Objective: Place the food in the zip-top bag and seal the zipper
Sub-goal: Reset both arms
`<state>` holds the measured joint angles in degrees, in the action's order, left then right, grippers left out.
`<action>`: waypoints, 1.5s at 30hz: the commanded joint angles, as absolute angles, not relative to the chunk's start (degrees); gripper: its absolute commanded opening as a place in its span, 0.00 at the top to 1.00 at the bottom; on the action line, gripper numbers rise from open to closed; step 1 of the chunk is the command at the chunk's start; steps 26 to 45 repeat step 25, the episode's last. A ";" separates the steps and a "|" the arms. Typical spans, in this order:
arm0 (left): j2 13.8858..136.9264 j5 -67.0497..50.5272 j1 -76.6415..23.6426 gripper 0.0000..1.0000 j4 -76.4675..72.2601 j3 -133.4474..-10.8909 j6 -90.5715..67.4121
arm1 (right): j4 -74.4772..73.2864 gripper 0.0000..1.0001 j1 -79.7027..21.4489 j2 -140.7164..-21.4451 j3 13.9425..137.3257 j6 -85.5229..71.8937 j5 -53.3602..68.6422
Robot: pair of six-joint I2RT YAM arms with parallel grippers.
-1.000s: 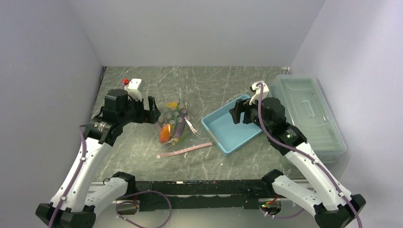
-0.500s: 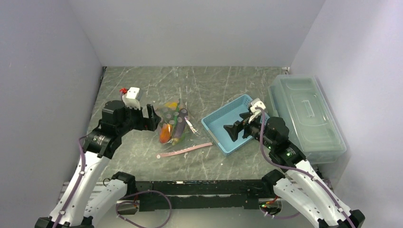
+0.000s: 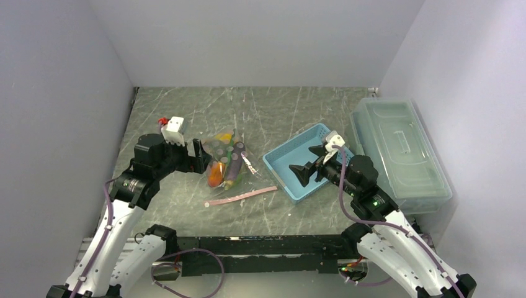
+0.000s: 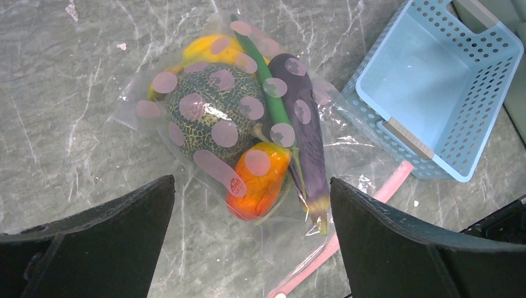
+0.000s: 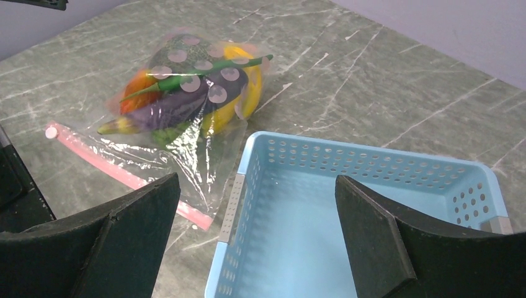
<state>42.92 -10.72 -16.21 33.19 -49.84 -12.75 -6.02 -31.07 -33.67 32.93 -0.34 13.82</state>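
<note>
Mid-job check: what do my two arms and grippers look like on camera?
The left arm and right arm have white links, black joints and a purple cable alongside. The left gripper and right gripper each have two broad matte-black fingers, with a white camera block at the wrist.

Lab booth: plain walls (image 3: 260,37) enclose marbled table (image 3: 279,105).

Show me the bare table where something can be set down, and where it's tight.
Bare: the far table strip behind bag and basket, left of box; the near strip between zipper and arm bases. The basket holds nothing. Tight: the gap between bag and basket, and basket to box, where the right arm sits.
</note>
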 commanded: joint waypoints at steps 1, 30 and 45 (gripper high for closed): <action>42.89 -12.04 -16.08 0.00 30.17 -49.70 -11.88 | -2.84 0.00 -31.59 -33.90 33.03 1.24 14.06; 41.30 -8.25 -16.04 0.00 30.70 -50.00 -12.10 | -3.32 0.00 -32.34 -34.38 33.48 1.23 13.53; 41.30 -8.25 -16.04 0.00 30.70 -50.00 -12.10 | -3.32 0.00 -32.34 -34.38 33.48 1.23 13.53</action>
